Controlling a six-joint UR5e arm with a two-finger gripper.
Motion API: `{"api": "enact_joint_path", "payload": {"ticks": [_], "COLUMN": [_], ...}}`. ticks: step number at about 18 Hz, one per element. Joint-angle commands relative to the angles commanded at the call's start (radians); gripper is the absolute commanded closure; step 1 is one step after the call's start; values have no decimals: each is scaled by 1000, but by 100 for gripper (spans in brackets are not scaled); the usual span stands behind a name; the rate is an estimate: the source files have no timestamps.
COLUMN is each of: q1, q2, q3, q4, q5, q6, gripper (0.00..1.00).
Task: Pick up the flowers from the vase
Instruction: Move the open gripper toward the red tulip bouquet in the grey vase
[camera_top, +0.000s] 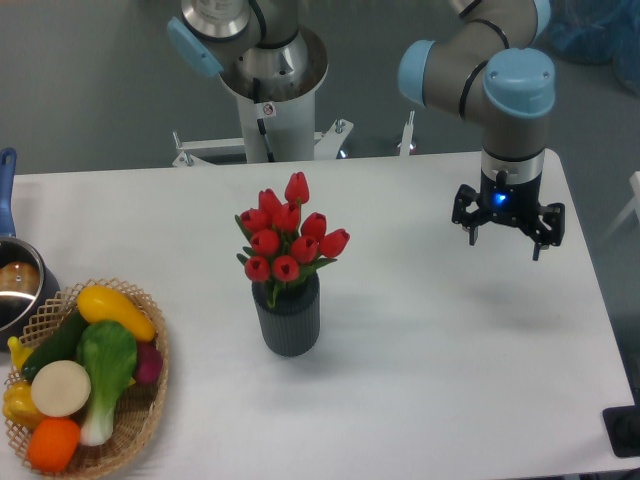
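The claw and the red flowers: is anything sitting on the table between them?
No. In the camera view, only bare white table lies between the claw and the flowers.

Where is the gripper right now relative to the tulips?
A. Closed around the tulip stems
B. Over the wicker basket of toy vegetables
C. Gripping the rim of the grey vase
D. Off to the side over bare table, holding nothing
D: the gripper hangs open above bare table, apart from the red tulips, which stand in the ribbed grey vase.
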Motion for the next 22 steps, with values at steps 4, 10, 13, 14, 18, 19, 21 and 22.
{"api": "enact_joint_path", "payload": {"ticks": [4, 10, 13, 14, 18, 19, 21, 22], "q1": [0, -2, -6, -17, -61, -70, -84, -86], "q2": [0, 3, 11, 12, 40, 52, 70, 86], "q3": [0, -17, -48, -51, -76, -84, -98, -109], "q4": [0, 0, 12, 12, 17, 17, 17, 17], "q5": [0, -12, -63, -80, -115, -118, -167, -202], "q6": [0, -12, -12, -12, -5, -3, -2, -2], "gripper": [0, 0, 0, 0, 0, 0, 0, 0]}}
